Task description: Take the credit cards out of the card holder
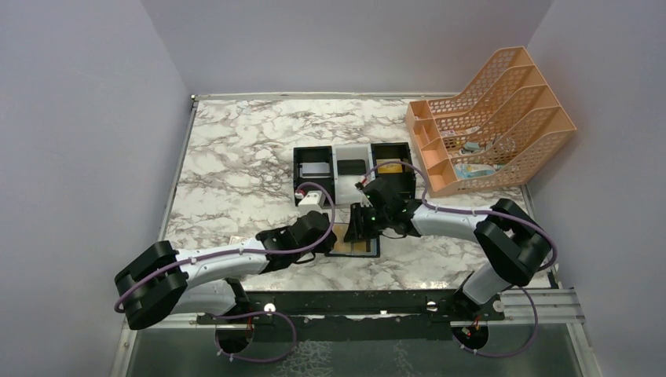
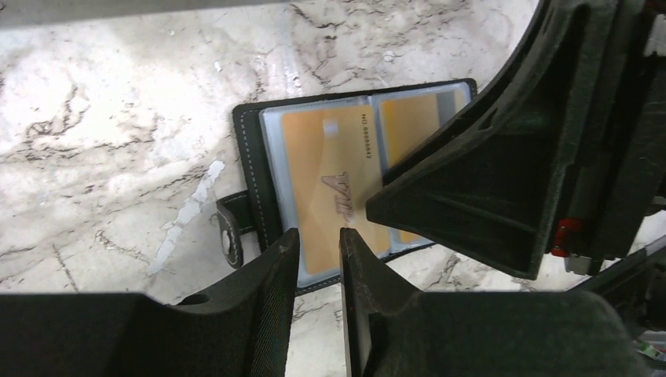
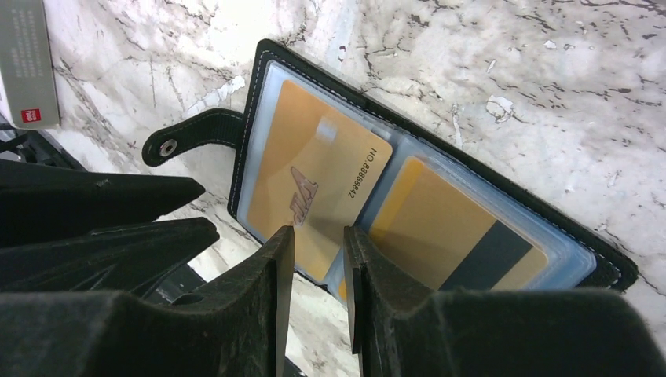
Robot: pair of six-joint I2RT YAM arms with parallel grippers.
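**Two sets of fingers crowd one open card holder**

Nearest us, the left fingers [image 2: 279,275] hang over the near edge of the small flat black bifold card holder [image 3: 382,182], which lies open on the marbled white-and-grey surface [image 1: 236,149]. They are parted by a narrow gap, and we see nothing caught in it. The right fingers [image 3: 271,275] are parted just as little and also grip nothing. They stand at the same edge, close to the holder's spine, so the two sets are just beside each other.

Both cards sit in their pockets. The gold-tan plastic card with slanted lettering [image 3: 314,169] is on the holder's snap-tab side, and the gold-tan card with a dark stripe [image 3: 455,236] is on the other.

We judge three dangers:
- The fingers could knock together, since both work at one edge.
- A pinch could take the clear pocket film along with a card. The whole holder would then lift, as we cannot tell whether either set presses it down.
- On so smooth a surface, a sideways pull could slide the holder away instead of freeing the card.

Left of the holder, on its tab side, lies the white rectangular box with a red mark [image 1: 310,198], which a dragged holder could strike. Beyond the holder stands the black-white-black three-compartment tray [image 1: 333,174].
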